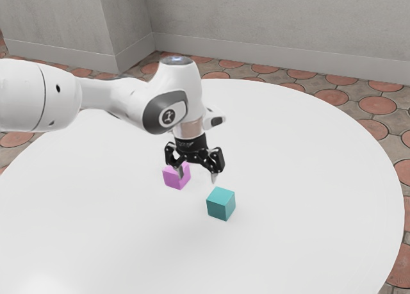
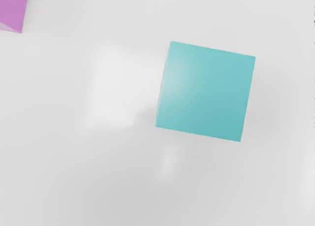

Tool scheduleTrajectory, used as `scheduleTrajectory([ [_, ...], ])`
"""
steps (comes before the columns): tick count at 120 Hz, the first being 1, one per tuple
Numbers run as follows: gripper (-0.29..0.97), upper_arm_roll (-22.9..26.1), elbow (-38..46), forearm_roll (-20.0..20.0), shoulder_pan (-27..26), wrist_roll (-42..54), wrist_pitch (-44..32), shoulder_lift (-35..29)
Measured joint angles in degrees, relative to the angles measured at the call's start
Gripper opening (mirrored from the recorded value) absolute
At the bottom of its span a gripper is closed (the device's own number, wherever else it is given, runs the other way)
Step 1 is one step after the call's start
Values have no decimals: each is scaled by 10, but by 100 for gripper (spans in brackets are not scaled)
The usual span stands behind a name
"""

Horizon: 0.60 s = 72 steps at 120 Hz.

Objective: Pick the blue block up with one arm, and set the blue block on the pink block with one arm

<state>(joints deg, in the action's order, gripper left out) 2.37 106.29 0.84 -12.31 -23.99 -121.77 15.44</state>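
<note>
Blue block (image 1: pixel 220 203) to claw (image 1: pixel 197 175): the cube lies toward the exterior view's right of the claw and nearer that camera, lower down on the counter. The coming move turns on this sideways offset.
Counter (image 1: pixel 307 179): white and round, carrying both cubes, which stand near each other without touching.
Arm (image 1: pixel 96 95): white, reaching in from the exterior view's left, with its hand pointing down.
Claw state: spread wide with nothing between the fingers. It hovers above the counter over the gap between the two cubes, closer to the pink one.
Pink block (image 1: pixel 172 179): resting on the counter, partly behind one claw finger in the exterior view. I cannot tell whether that finger touches it. A corner of it (image 2: pixel 12 9) shows in the wrist view, well apart from the blue cube.
Blue block in the wrist view (image 2: pixel 205 90): flat on the counter with its top face showing. It is not straight under the hand, and its edges are slightly skewed to the frame.
Long axis: none, since it is a cube, so either pair of opposite sides would serve.
Step in hand: by my reading, the approach. The pick has not begun.
Next move calls for: sliding the hand over the blue block, perhaps with a small wrist turn to square the fingers with its sides, and then a straight descent.
</note>
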Motion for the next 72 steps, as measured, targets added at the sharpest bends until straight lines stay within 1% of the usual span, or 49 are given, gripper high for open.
scheduleTrajectory([
  [11,68,0,-38,9,0,21,-6,42],
  [26,68,0,-65,30,1,45,-13,86],
  [48,68,0,-115,42,0,75,-21,144],
  [57,68,-1,-125,47,2,86,-23,158],
  [72,68,-7,-128,67,6,107,-26,174],
])
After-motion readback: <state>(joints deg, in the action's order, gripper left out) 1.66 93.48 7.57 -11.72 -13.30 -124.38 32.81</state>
